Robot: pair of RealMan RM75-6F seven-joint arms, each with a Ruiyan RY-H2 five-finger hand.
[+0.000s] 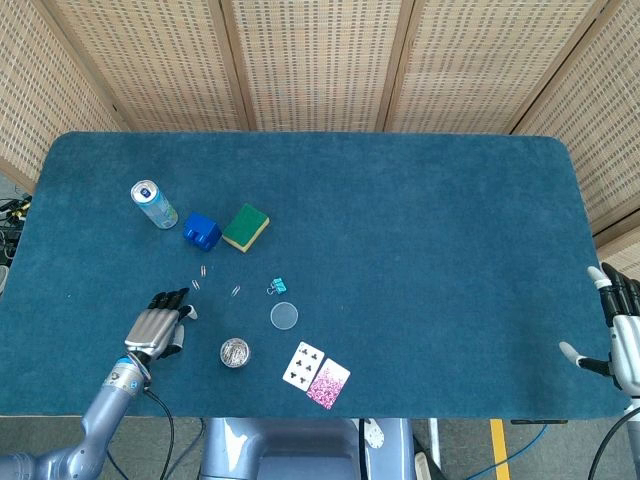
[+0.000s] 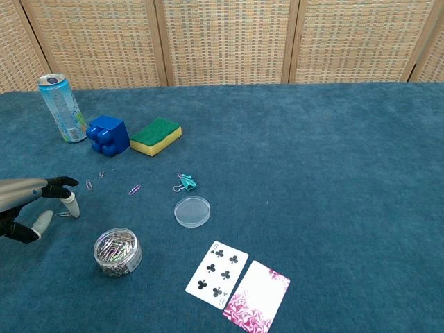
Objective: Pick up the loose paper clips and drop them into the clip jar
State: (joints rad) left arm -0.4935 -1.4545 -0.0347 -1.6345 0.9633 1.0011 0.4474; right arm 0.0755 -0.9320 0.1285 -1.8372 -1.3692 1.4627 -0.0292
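The open clip jar (image 1: 235,352) (image 2: 117,251), full of clips, stands near the front edge, and its clear lid (image 1: 284,316) (image 2: 192,211) lies flat to its right. Three loose paper clips (image 1: 204,270) (image 2: 89,184) (image 2: 102,173) (image 2: 134,189) lie behind the jar. Another clip (image 2: 62,214) lies just under the fingertips (image 2: 69,205) of my left hand (image 1: 158,325) (image 2: 31,201). That hand reaches low over the cloth, its fingers stretched out and its thumb apart, holding nothing. My right hand (image 1: 622,335) hangs open past the table's right edge.
A teal binder clip (image 1: 277,287) (image 2: 186,182) lies beside the lid. A drink can (image 1: 153,203), a blue block (image 1: 201,231) and a green-yellow sponge (image 1: 245,227) stand behind the clips. Two playing cards (image 1: 316,375) lie right of the jar.
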